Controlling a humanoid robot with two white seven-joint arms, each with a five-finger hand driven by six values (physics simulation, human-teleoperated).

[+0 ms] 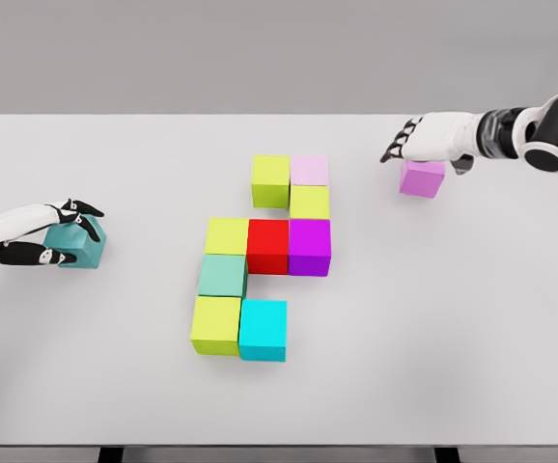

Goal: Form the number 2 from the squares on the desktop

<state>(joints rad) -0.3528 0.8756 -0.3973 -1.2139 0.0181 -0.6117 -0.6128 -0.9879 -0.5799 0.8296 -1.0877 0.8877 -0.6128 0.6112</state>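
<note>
White flat bench [279, 405]: central obstacle, a touching cluster of nine coloured cubes [265, 256]; outlying obstacles, a teal cube [88, 246] near the left edge and a violet cube [422, 178] at upper right; open lanes on either side of the cluster, plus bare front strip.

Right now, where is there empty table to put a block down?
Bare table lies between the left hand, shut on the teal block, and the stacked shape; also below the right hand and violet block. The middle, around the red block, is crowded.
</note>
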